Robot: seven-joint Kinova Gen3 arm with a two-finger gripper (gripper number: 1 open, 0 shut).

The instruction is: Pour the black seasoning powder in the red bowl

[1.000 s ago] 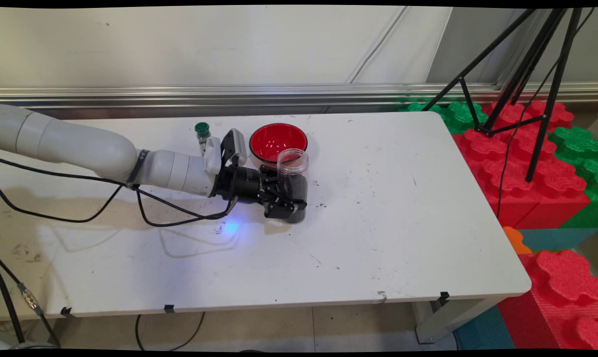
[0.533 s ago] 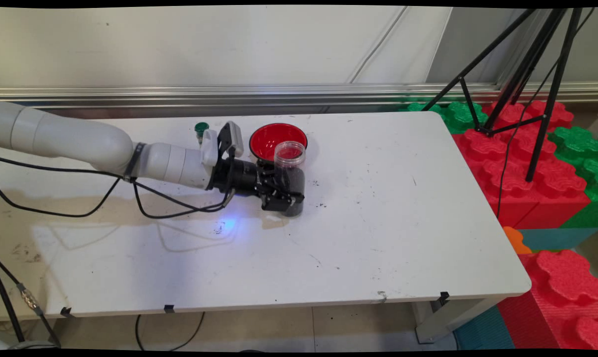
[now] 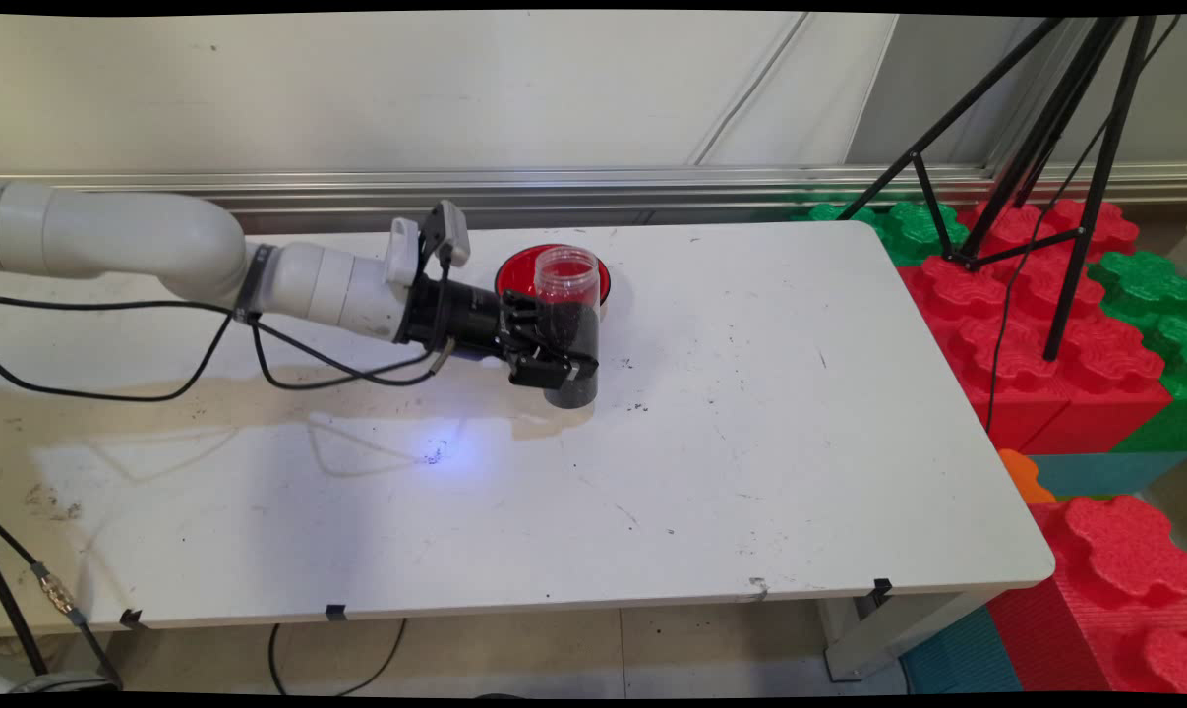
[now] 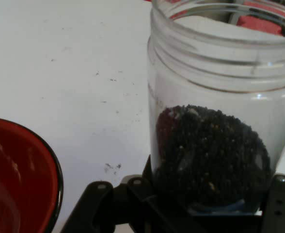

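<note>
Hand view showed the gripper [image 4: 200,204] clamped on a clear jar [image 4: 220,121] part-filled with black grains, an empty red bowl [image 4: 16,174] just beside.

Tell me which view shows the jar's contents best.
The hand view: the jar fills the frame, dark grains visible through its clear wall. In the main view the jar is small, with the gripper covering much of it.

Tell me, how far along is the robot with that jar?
Done: the gripper has grasped the clear jar of dark grains, which hangs upright, apparently clear of the table. In hand: carrying it beside the red bowl. Left: the bowl looks empty; nothing poured.
</note>
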